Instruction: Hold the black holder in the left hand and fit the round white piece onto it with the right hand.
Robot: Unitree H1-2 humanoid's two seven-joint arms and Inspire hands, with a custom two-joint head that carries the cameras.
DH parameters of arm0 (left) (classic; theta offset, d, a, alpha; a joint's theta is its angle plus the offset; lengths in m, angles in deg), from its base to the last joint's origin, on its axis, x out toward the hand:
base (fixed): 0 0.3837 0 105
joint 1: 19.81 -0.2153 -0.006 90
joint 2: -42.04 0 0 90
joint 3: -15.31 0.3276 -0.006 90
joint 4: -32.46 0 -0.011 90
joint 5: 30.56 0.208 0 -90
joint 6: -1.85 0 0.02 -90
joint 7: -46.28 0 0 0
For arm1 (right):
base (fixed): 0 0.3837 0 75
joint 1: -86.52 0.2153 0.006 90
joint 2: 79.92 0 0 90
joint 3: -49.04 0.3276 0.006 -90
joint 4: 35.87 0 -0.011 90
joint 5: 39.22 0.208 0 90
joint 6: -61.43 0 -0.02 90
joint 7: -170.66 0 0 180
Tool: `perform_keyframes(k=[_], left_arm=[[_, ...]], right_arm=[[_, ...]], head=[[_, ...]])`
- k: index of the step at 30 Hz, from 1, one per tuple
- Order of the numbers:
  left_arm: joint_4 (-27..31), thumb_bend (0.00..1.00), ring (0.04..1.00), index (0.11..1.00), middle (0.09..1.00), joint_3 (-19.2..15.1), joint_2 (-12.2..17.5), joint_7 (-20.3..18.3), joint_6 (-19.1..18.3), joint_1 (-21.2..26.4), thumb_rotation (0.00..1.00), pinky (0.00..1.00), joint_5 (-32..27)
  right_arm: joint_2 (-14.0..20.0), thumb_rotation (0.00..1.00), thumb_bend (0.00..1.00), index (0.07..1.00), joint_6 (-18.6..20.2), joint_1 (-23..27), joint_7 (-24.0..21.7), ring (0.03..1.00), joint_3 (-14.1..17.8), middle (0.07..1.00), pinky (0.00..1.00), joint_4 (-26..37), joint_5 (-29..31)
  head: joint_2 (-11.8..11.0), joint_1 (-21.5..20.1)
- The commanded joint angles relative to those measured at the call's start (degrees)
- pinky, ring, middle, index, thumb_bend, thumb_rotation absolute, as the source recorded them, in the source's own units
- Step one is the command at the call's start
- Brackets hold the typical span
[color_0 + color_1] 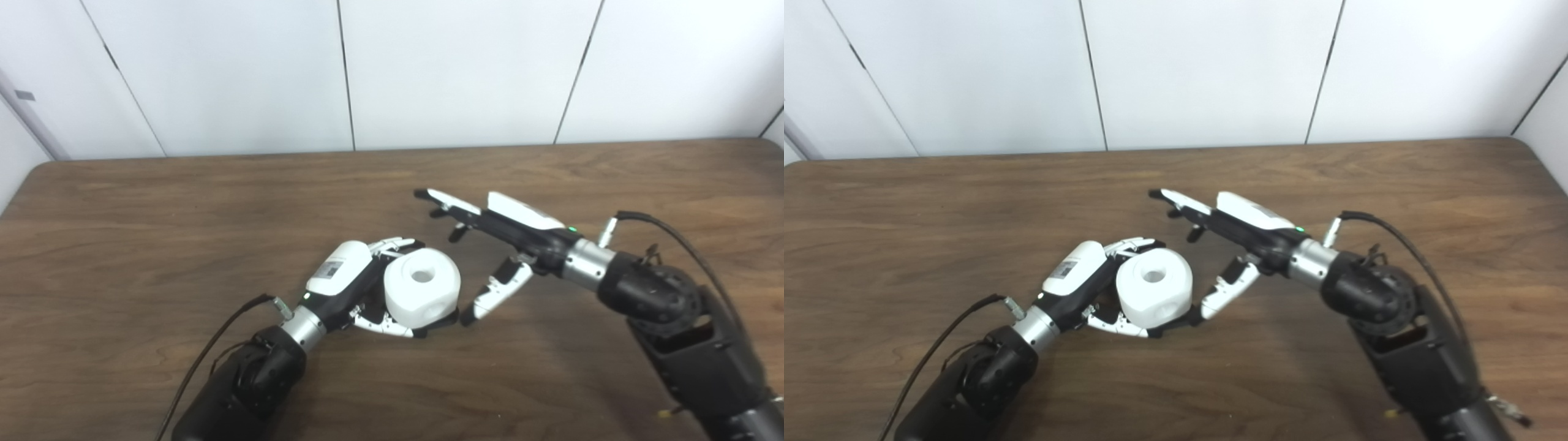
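- holding the round white piece (422, 293) in its curled fingers, the left hand (361, 285) rests low over the wooden table (153, 233), closed around the piece from behind and below.
- the right hand (490, 245) is empty and spread wide – fingers stretched forward above and beyond the piece, thumb (495, 292) angled down just beside the piece's right flank, apparently not touching it.
- the black holder (442, 320) shows only as a dark sliver under the white piece, at the left hand's fingertips; how much of it is there, and how it is gripped, cannot be told.
- judging by this, the fit looks done or nearly so: the white piece sits in the left hand on top of the dark part, and the right hand has nothing in it. whether the piece is fully seated cannot be seen – the joint is hidden beneath it.
- what may be left is a pressing-down or a check of the seating, then clearing the right hand away.
- the piece is a squat, faceted drum; its short axis runs roughly upright, tilted a little toward the camera, with the central bore opening upward. a smaller round recess faces out on its lower front side, toward the right hand's thumb.
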Motion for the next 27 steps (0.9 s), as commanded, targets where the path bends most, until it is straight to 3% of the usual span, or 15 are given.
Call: perform_keyframes(k=[1,4,7,10,16,22,27], left_arm=[[-2.9,0.52,0.901,0.480,0.882,0.8,0.9,-4.2,-3.4,-2.0,0.05,0.84,0.1],[-3.1,0.52,0.901,0.480,0.883,0.8,1.2,-4.2,-3.0,-1.8,0.05,0.85,-0.1],[-2.9,0.52,0.903,0.480,0.885,0.9,1.4,-4.5,-3.3,-1.8,0.05,0.85,-0.3],[-3.0,0.52,0.901,0.480,0.882,0.8,1.5,-4.3,-3.0,-1.7,0.05,0.84,-0.2],[-2.9,0.52,0.897,0.481,0.881,1.0,1.7,-4.1,-2.9,-1.7,0.05,0.83,0.3],[-3.5,0.52,0.889,0.481,0.875,0.9,1.6,-3.3,-2.0,-1.9,0.06,0.82,0.2],[-2.6,0.52,0.896,0.487,0.892,0.7,1.8,-4.5,-3.1,-2.2,0.06,0.84,-0.8]], right_arm=[[3.2,0.21,1.00,1.000,0.6,2.2,-1.5,0.942,1.3,1.000,0.78,1.6,1.6],[4.2,0.04,0.92,1.000,0.3,1.3,0.1,0.933,2.8,1.000,0.77,1.2,1.8],[1.2,0.00,0.78,1.000,-1.9,-0.6,7.4,0.875,7.3,0.972,0.73,-0.6,1.2],[-3.6,0.01,0.69,0.925,-5.3,-2.3,17.9,0.779,12.8,0.876,0.63,-3.4,-0.3],[-9.5,0.13,0.63,0.824,-9.5,-2.5,30.4,0.713,18.0,0.796,0.57,-8.3,-2.1],[-11.8,0.22,0.62,0.829,-9.8,-2.3,34.8,0.702,19.3,0.788,0.58,-11.2,-1.1],[-12.2,0.14,0.68,0.832,-9.6,-2.8,35.3,0.697,18.7,0.793,0.56,-11.2,-1.0]], head=[[0.1,0.0],[-0.1,-0.4],[-0.3,-0.6],[-0.4,-0.7],[-0.5,-1.0],[-0.6,-0.9],[-0.6,-1.0]])
